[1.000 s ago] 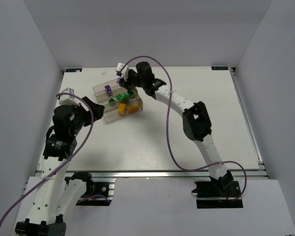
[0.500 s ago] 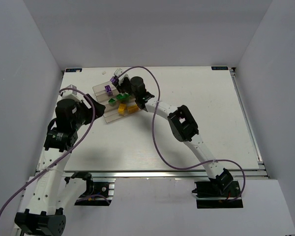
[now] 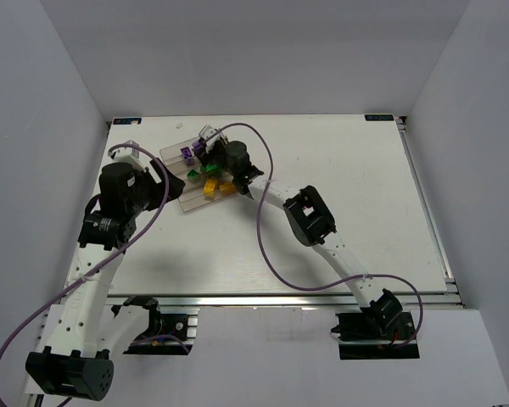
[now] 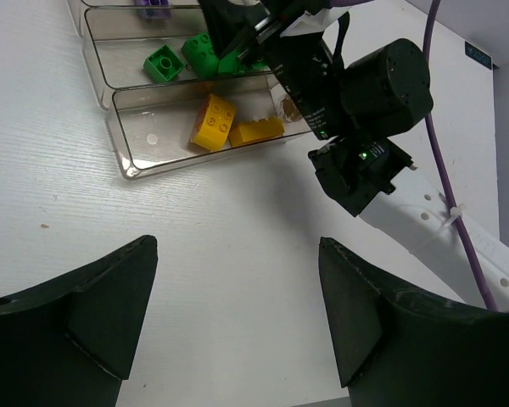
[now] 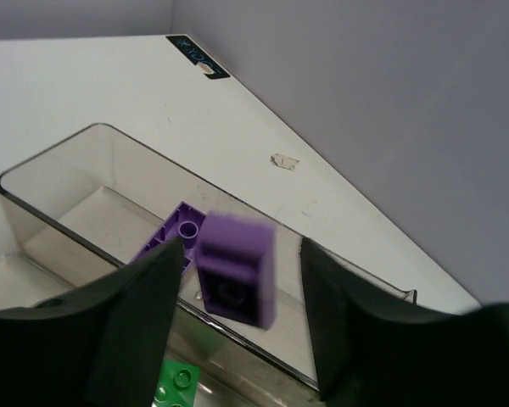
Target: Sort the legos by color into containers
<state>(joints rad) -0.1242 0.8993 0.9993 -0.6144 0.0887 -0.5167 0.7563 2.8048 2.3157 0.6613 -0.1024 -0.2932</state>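
The right gripper [image 5: 242, 248] hangs over the far compartment of the clear tray [image 5: 51, 154] with its jaws released; a blurred purple brick [image 5: 235, 270] is loose between them with a gap on each side, above a second purple brick [image 5: 171, 240] lying on that compartment's floor. In the left wrist view, 2 yellow bricks [image 4: 214, 121] lie in the nearest compartment and green bricks [image 4: 162, 64] in the middle one. The left gripper [image 4: 237, 254] hovers over the table [image 4: 59, 195] near the tray's nearest compartment, its jaws spread wide with nothing between them
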